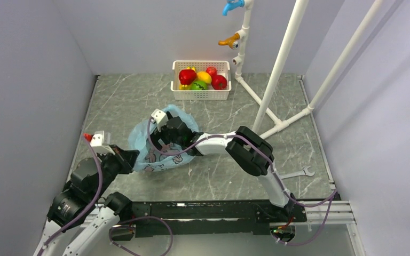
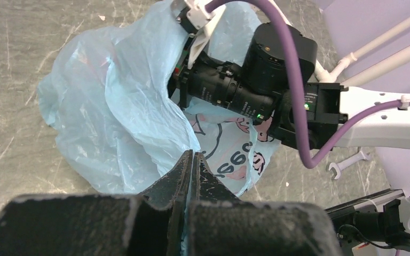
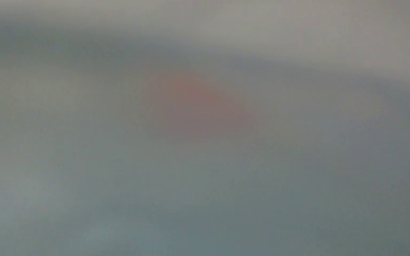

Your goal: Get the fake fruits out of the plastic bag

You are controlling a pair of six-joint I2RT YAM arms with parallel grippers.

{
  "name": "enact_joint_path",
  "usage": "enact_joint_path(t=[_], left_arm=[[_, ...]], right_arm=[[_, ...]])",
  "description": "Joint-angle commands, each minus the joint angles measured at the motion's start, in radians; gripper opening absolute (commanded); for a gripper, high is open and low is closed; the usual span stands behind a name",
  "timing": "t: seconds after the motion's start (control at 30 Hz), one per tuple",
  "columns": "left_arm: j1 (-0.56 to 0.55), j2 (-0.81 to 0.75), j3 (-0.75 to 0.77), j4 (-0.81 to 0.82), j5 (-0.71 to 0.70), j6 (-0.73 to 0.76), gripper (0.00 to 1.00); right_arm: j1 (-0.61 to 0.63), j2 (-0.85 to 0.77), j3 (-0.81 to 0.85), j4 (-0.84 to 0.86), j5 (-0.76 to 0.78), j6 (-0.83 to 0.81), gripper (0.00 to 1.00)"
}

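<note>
Pinching the near edge of the plastic bag, the left gripper is clamped tight on the thin blue film. Just ahead of it, the right gripper is plunged into the bag's mouth. Its fingers are spread wide open, and its camera gives only a reddish blur. Well beyond both, fake fruits lie in a white basket.

Tight pinch from the left gripper on the plastic bag edge, left arm folded low. The right arm reaches across, elbow bent, right gripper buried in the bag.
</note>
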Motion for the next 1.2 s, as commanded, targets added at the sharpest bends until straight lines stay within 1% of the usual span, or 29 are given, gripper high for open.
enact_joint_path(t=[0.0, 0.13, 0.2, 0.3, 0.37, 0.47, 0.57, 0.67, 0.77, 1.0, 1.17], left_arm=[[-0.002, 0.028, 0.028, 0.03, -0.01, 0.029, 0.0], [-0.003, 0.037, 0.027, 0.024, -0.019, 0.034, 0.0], [-0.002, 0.04, 0.03, 0.013, -0.028, 0.033, 0.0], [-0.003, 0.038, 0.028, -0.002, -0.037, 0.029, 0.0], [-0.003, 0.034, 0.023, -0.007, -0.047, 0.025, 0.0], [-0.002, 0.027, 0.007, -0.02, -0.073, 0.01, 0.0], [-0.003, 0.025, 0.008, -0.028, -0.083, 0.012, 0.0], [-0.002, 0.031, 0.022, -0.07, -0.108, 0.001, 0.0], [-0.002, 0.031, 0.015, -0.084, -0.126, -0.021, 0.0], [-0.002, 0.018, -0.005, -0.067, -0.139, -0.02, 0.0], [-0.003, 0.018, -0.015, -0.044, -0.116, -0.001, 0.0]], right_arm=[[-0.012, 0.06, 0.108, 0.023, -0.18, -0.099, 1.0], [-0.012, 0.108, 0.166, 0.028, -0.256, -0.122, 1.0], [-0.01, 0.146, 0.224, -0.008, -0.28, -0.129, 1.0], [-0.004, 0.212, 0.31, -0.041, -0.282, -0.139, 0.99], [-0.001, 0.257, 0.382, -0.08, -0.248, -0.126, 0.98], [0.004, 0.327, 0.491, -0.157, -0.218, -0.123, 0.91], [0.006, 0.366, 0.527, -0.165, -0.194, -0.128, 0.82], [0.006, 0.384, 0.567, -0.2, -0.197, -0.132, 0.78], [0.007, 0.375, 0.565, -0.218, -0.199, -0.123, 0.72], [0.007, 0.342, 0.462, -0.202, -0.168, -0.09, 0.52], [0.007, 0.273, 0.393, -0.195, -0.114, -0.077, 0.42]])
